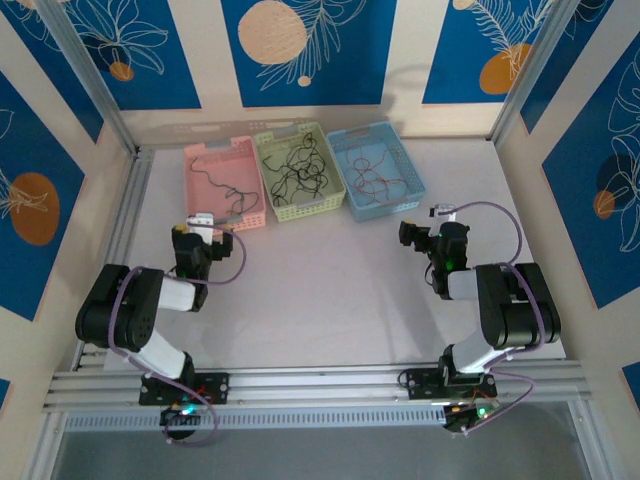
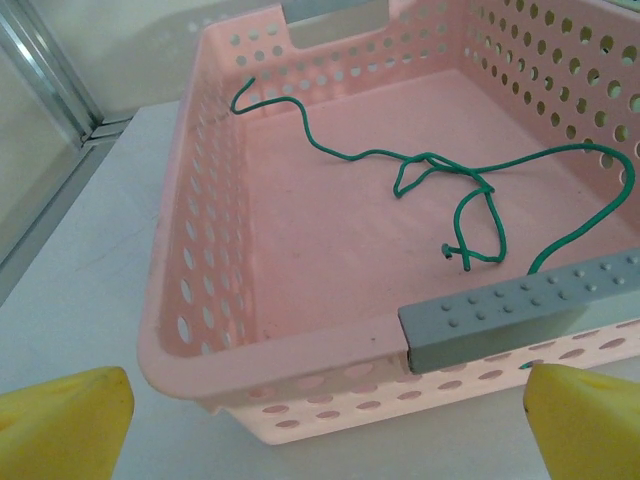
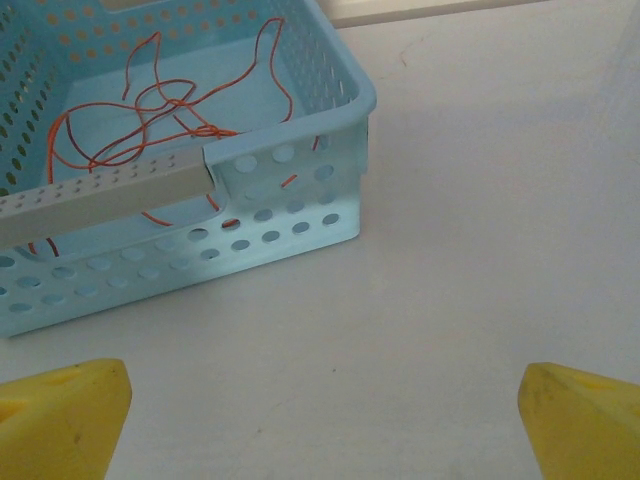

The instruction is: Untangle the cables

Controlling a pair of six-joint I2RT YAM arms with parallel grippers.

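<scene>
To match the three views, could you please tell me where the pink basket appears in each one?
Top external: pink basket at upper left, leftmost of three baskets.
Left wrist: it spans the centre, green cable inside.
Right wrist: the blue basket sits upper left instead.
Shared landmark: the white table.

We see cream walls (image 1: 405,50) hung with blue panels (image 1: 340,60) of white leaf outlines and orange discs. Aluminium posts (image 1: 90,75) stand at the pale table's (image 1: 330,290) far corners, and rails (image 1: 320,385) run along its near edge.
</scene>
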